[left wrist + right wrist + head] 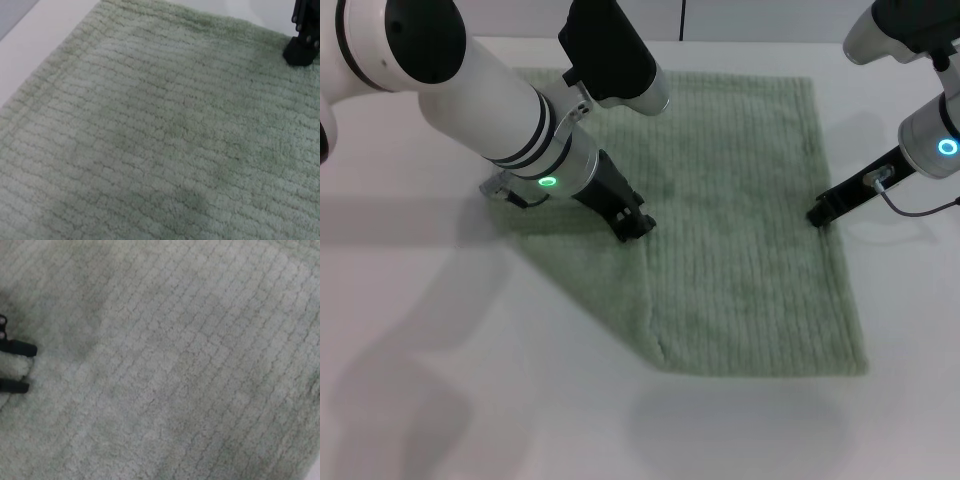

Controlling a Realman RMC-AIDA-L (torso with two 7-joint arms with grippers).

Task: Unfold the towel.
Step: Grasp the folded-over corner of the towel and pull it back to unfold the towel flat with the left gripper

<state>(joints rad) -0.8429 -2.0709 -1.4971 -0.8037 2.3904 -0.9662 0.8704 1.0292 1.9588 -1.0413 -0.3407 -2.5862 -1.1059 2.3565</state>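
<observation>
Pale sage-green ribbed terry towel [740,250] on white desk [440,400], its near-left corner folded diagonally, left pincer [638,226] down on the fold's edge, right pincer [819,214] touching the towel's right hem

Before you, the towel [740,240] is matt, nubby terry cloth, ribbed in fine rows, on a smooth, faintly sheened white table [440,400]; your arms wear glossy white and matt black plastic shells.
</observation>
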